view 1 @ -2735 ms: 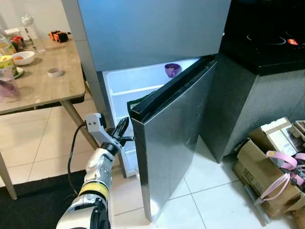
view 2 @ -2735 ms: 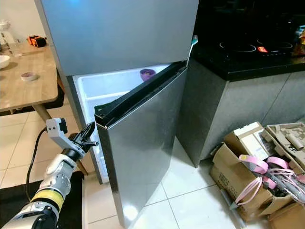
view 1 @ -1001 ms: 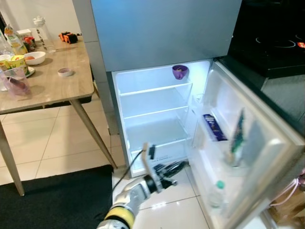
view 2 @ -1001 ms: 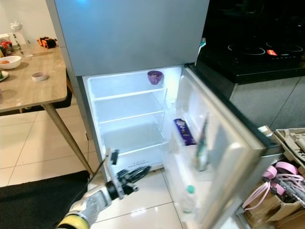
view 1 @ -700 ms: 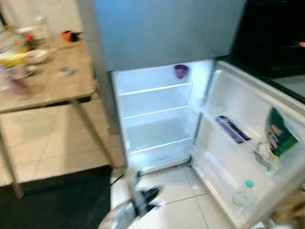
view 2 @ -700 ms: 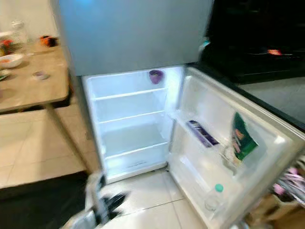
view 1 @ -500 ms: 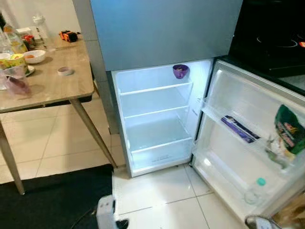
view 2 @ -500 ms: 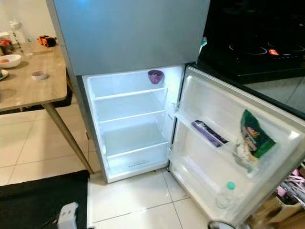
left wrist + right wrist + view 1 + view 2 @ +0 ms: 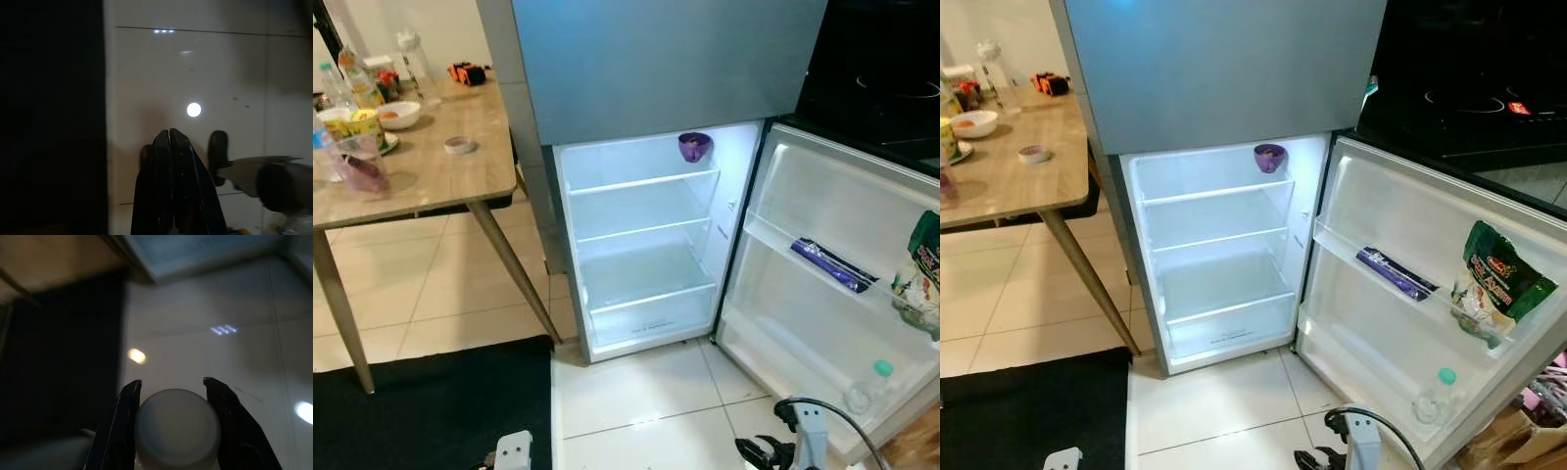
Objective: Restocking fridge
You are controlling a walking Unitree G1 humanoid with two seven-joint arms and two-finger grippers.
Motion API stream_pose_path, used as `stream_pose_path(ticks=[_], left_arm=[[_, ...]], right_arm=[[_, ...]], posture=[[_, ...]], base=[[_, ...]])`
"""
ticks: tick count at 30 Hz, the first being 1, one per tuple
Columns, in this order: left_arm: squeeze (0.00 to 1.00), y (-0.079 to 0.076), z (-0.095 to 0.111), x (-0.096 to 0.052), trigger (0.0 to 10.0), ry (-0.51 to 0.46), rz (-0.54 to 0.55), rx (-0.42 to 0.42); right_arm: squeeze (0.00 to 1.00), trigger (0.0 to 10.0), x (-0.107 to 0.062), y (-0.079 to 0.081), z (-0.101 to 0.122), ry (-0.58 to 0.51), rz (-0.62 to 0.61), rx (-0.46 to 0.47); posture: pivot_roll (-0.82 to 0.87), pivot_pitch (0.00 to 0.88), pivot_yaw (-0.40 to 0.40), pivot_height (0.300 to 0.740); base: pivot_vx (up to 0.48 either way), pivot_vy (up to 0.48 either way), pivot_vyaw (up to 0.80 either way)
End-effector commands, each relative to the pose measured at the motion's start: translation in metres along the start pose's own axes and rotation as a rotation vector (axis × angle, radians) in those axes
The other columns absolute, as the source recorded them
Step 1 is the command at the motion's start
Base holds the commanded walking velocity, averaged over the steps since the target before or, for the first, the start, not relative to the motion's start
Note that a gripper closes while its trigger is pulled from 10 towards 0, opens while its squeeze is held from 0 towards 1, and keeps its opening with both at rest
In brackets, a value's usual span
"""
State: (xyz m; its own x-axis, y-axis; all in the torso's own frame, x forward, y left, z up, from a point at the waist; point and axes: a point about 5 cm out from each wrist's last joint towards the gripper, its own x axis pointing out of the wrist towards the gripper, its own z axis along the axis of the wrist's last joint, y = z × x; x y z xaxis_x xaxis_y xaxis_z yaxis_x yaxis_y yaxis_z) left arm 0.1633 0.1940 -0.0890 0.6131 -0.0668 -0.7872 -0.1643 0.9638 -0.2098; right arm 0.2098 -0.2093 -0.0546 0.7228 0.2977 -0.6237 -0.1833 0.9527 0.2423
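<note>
The fridge's lower compartment (image 9: 641,245) stands lit with its door (image 9: 842,294) swung wide to the right. A purple bowl (image 9: 694,147) sits on the top shelf; the shelves below are bare. The door racks hold a purple packet (image 9: 832,265), a green bag (image 9: 1496,277) and a clear bottle (image 9: 867,387). My right gripper (image 9: 171,382) hangs low over the floor tiles in front of the door, its fingers (image 9: 128,396) closed around a white round object (image 9: 176,426). My left gripper (image 9: 169,131) is shut on nothing, pointing at the tiles beside the black mat.
A wooden table (image 9: 421,176) at the left carries a bowl (image 9: 399,115), a tape roll (image 9: 460,145) and bottles. A black mat (image 9: 431,411) lies under it. A dark counter with a hob (image 9: 1469,108) stands right of the fridge. White tiles (image 9: 636,401) lie before the fridge.
The fridge door has swung from partly open to wide open. My left arm has dropped away from the door to the bottom edge. My right gripper has come into view low on the right.
</note>
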Motion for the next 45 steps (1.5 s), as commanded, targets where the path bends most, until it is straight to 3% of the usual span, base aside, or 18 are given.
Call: stream_pose_path(ticks=[1,3,5,12,15,28,32,45], left_arm=[[0.00,0.011,-0.008,-0.004,10.0,0.036,0.044,0.026],[0.00,0.014,-0.010,-0.005,10.0,0.046,0.072,0.041],[0.00,0.012,-0.011,-0.005,10.0,0.045,0.058,0.036],[0.00,0.011,-0.014,-0.006,10.0,0.030,0.057,0.000],[0.00,0.011,-0.024,-0.009,10.0,0.064,0.063,0.006],[0.00,0.012,-0.022,-0.008,10.0,0.063,0.064,-0.014],[0.00,0.013,-0.019,-0.007,10.0,0.055,0.062,-0.026],[0.00,0.009,-0.020,-0.006,10.0,0.060,0.048,-0.019]], right_arm=[[0.00,10.0,-0.005,-0.006,-0.010,0.051,-0.056,-0.029],[0.00,10.0,-0.016,-0.021,-0.022,0.091,-0.197,-0.002],[0.00,10.0,-0.024,-0.029,-0.033,0.112,-0.252,0.049],[0.00,10.0,-0.036,-0.036,-0.047,0.156,-0.281,0.077],[0.00,10.0,-0.038,-0.042,-0.045,0.143,-0.320,0.102],[0.00,10.0,-0.032,-0.042,-0.033,0.140,-0.317,0.069],[0.00,10.0,-0.031,-0.041,-0.033,0.130,-0.323,0.103],[0.00,10.0,-0.029,-0.030,-0.046,0.176,-0.313,0.109]], posture=[[-0.10,0.044,0.026,0.740],[-0.10,0.035,0.027,0.740],[-0.10,0.036,0.024,0.740],[-0.10,0.012,-0.007,0.740],[-0.11,0.012,-0.014,0.740],[-0.11,0.000,-0.004,0.740],[-0.11,0.000,-0.001,0.740],[-0.10,0.000,0.008,0.740]], base=[[0.000,0.000,0.00],[0.000,0.000,0.00],[0.000,0.000,0.00],[0.000,0.000,0.00],[0.000,0.000,0.00],[0.000,0.000,0.00],[0.000,0.000,0.00],[0.000,0.000,0.00]])
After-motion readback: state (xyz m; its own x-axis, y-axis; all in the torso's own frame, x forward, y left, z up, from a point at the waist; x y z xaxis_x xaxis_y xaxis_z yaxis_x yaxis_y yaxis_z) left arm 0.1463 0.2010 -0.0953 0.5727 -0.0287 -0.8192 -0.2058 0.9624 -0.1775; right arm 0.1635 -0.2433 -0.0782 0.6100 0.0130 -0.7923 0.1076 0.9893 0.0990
